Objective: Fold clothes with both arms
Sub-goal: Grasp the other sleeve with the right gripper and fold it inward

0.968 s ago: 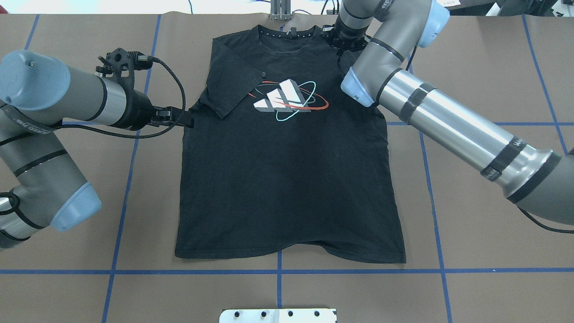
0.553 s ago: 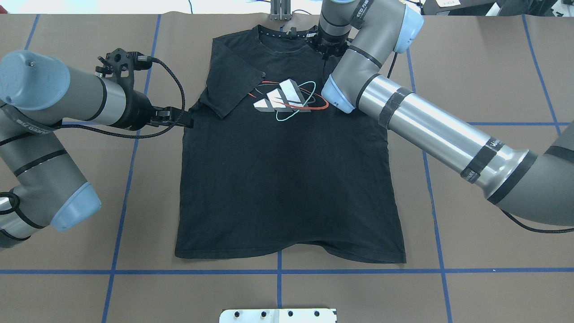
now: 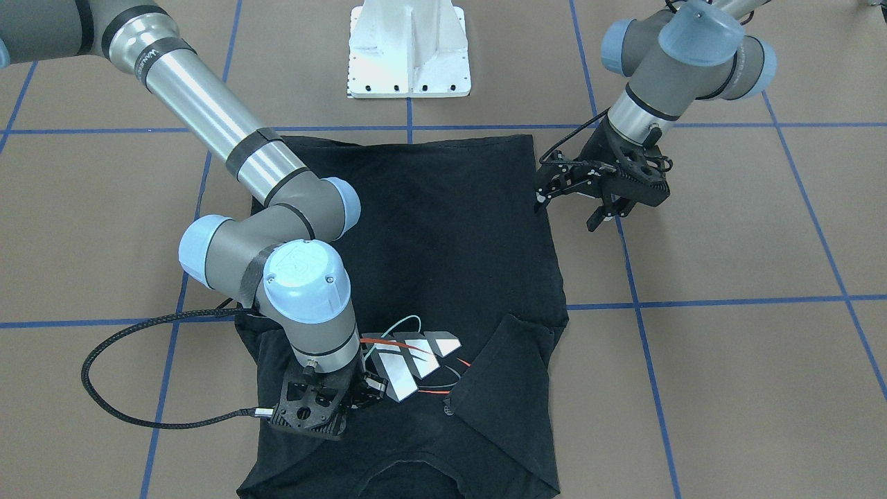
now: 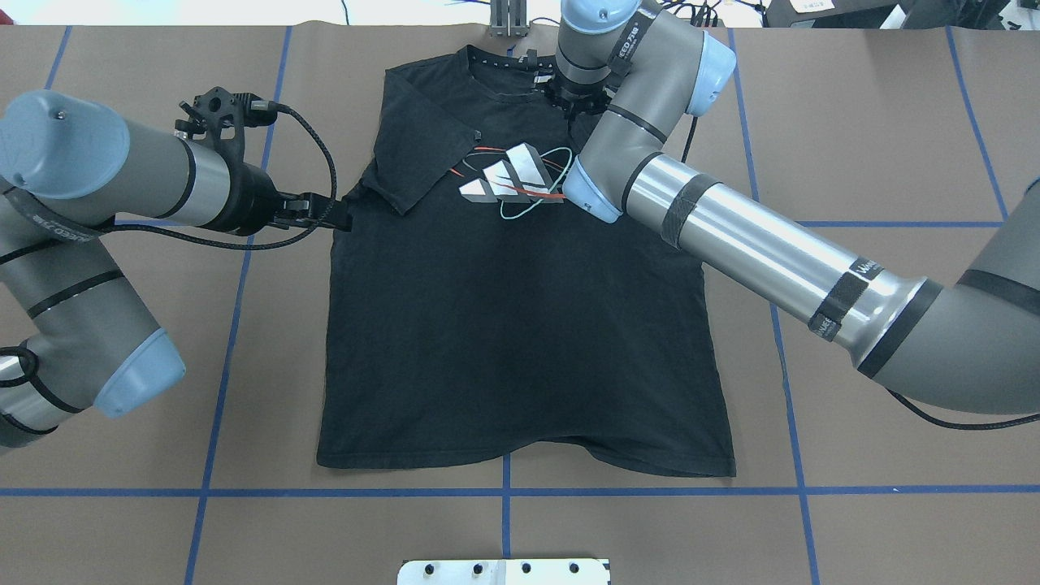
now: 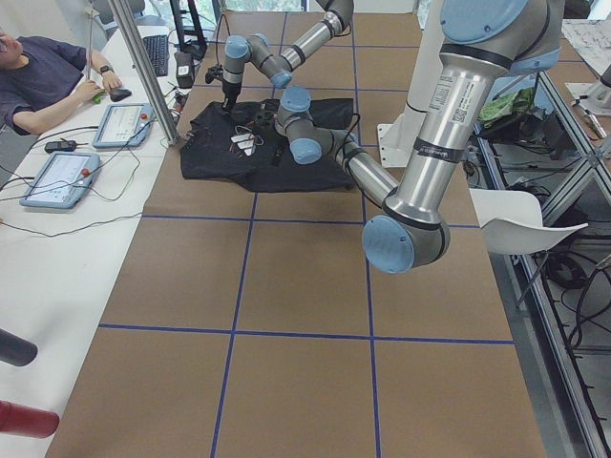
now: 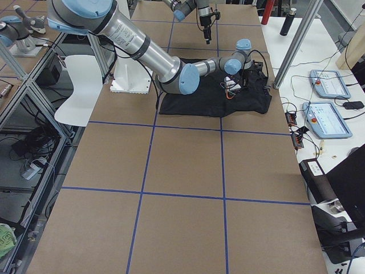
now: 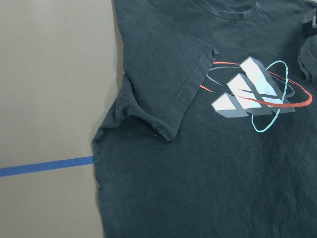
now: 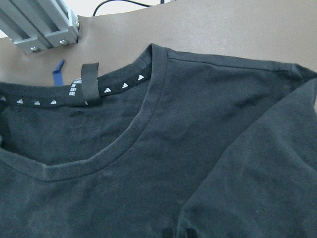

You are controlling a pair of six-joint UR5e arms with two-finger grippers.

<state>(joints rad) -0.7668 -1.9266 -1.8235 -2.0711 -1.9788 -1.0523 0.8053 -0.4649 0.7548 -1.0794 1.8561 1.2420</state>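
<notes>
The black T-shirt (image 4: 520,341) lies flat and logo up on the brown table, collar at the far edge. Its left sleeve (image 4: 422,158) is folded in over the chest beside the logo (image 4: 512,180). My left gripper (image 4: 340,218) hovers at the shirt's left edge near the armpit; in the front view it (image 3: 565,211) is open and empty. My right gripper (image 4: 578,101) is low over the shirt just right of the collar (image 8: 124,134), shut on the right sleeve (image 8: 257,168), whose fold rises over the chest. My right forearm hides the shirt's right shoulder from overhead.
The white pedestal base (image 3: 409,48) stands at the near table edge. An aluminium post (image 4: 509,20) stands just past the collar. Blue tape lines (image 4: 504,491) grid the table. An operator (image 5: 38,76) and tablets (image 5: 119,122) are beyond the far edge.
My right arm has swung left, moving its gripper from the shirt's right shoulder toward the collar and logo. The left arm and the rest of the shirt have not moved.
</notes>
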